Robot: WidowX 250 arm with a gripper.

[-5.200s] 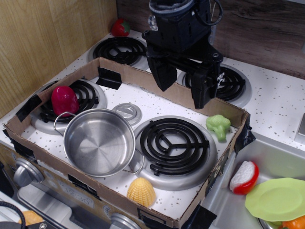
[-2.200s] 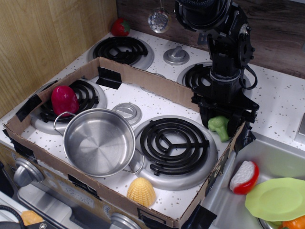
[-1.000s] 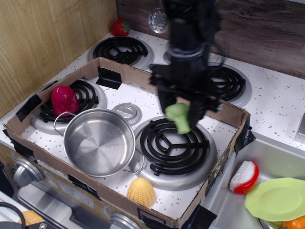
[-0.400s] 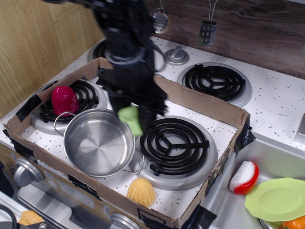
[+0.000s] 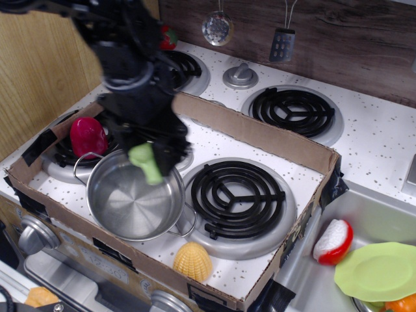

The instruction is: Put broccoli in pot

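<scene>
carry stage: broccoli (image 5: 147, 162) clamped in the gripper (image 5: 148, 156), held in the air above the far rim of the pot (image 5: 134, 195) inside the cardboard box (image 5: 260, 136); next, probably a short shift toward the pot's middle, then jaws apart to drop it

Light-green broccoli (image 5: 147, 162): bumpy head to the upper left, short thick stalk slanting down to the right, hung in the air over the far rim of the pot. Round, shallow, shiny steel pot (image 5: 133, 194): sat upright and empty, thin wire loop handles at left and right.
</scene>
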